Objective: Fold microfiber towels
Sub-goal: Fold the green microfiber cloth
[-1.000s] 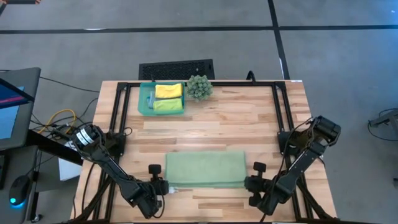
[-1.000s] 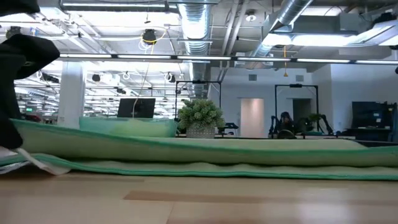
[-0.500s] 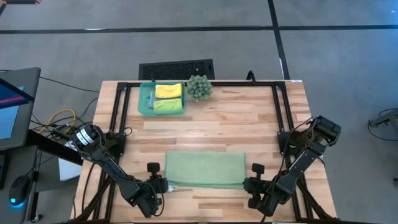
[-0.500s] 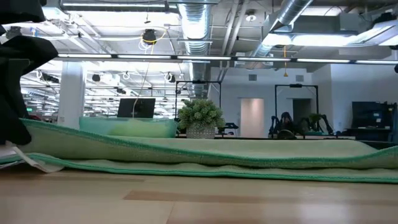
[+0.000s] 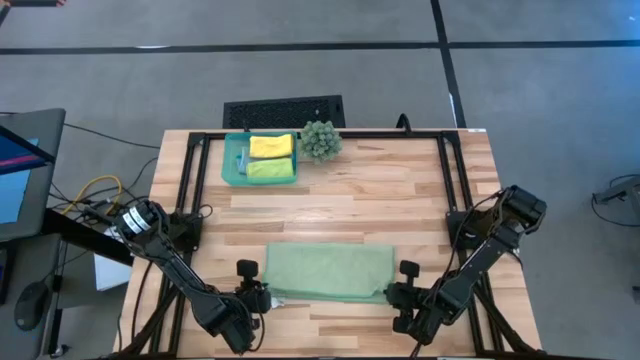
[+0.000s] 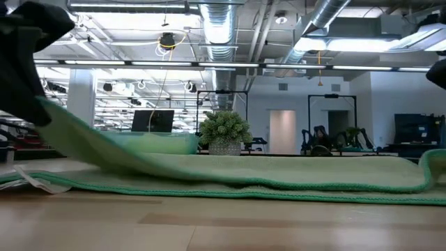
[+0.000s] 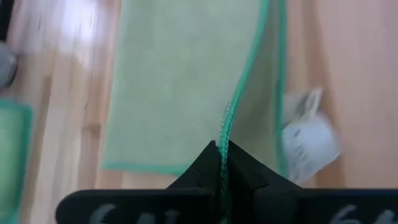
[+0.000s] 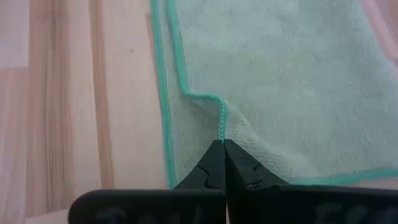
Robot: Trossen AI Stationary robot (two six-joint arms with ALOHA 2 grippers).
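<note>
A pale sage green towel [image 5: 330, 271] lies doubled in the middle of the table's near half, its lower layer flat on the wood. My left gripper [image 5: 262, 297] is shut at its near left corner, my right gripper [image 5: 392, 295] shut at its near right corner. In the low view the left end [image 6: 66, 125] slopes up off the table and the right end [image 6: 432, 166] curls up a little. A white tag [image 7: 306, 140] sticks out from the lower layer. A yellow towel [image 5: 271, 146] and a lime green towel [image 5: 270, 169] lie folded in the teal tray [image 5: 232, 160]. My left gripper pinches the teal-hemmed edge [image 7: 227, 124] of the upper layer between its two fingers at the near left corner, slanting down from the near side. That corner is raised; the lower layer stays flat on the table. My right gripper pinches the upper layer's hemmed edge [image 8: 221, 121] at the near right corner between its two fingers, slanting down from the near side. The cloth puckers at the fingertips [image 8: 214, 155]; the lower layer's hem [image 8: 163, 106] lies on the wood.
The teal tray stands at the far left of the table, with a spiky green plant [image 5: 321, 140] beside it on the right. A black frame [image 5: 300, 134] runs along the table's far and side edges. Bare wood lies between the tray and the sage towel.
My left gripper has risen with the upper layer's near left corner, so the towel's left end now slopes up off the table. The right end has curled up slightly. The lower layer has stayed flat.
</note>
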